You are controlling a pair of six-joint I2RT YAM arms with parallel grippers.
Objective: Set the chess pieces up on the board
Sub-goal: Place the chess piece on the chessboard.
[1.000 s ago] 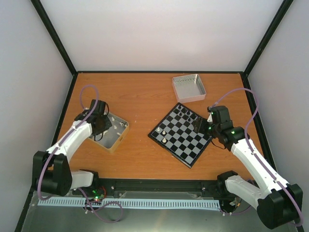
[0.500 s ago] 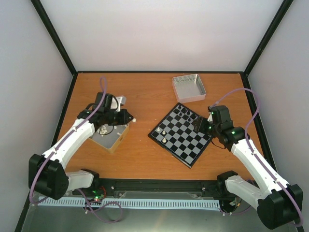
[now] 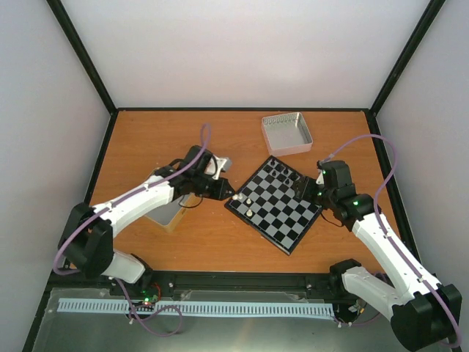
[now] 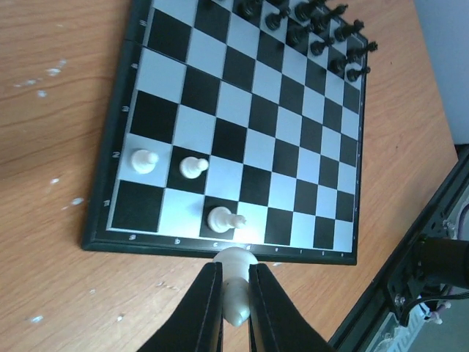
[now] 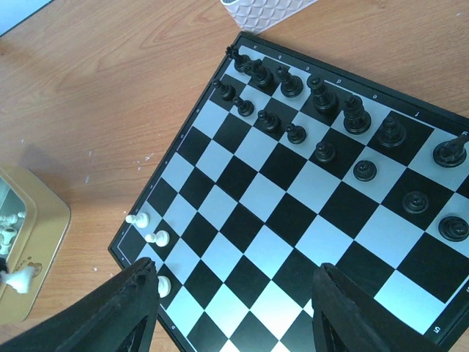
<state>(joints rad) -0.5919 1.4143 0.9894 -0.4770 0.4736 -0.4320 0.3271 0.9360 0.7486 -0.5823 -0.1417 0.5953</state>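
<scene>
Three chess pieces [image 4: 193, 167] stand on the board [image 4: 242, 132], just ahead of the left gripper [image 4: 235, 275], which is clamped on a fourth white piece [image 4: 237, 258] at the board's near edge. Right gripper [image 5: 236, 273] is open above the board, with the black chessmen [image 5: 320, 94] beyond it.

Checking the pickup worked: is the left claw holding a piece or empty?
Holding. The left wrist view shows the left claw shut on a cream-white chess piece near the board's edge.
</scene>
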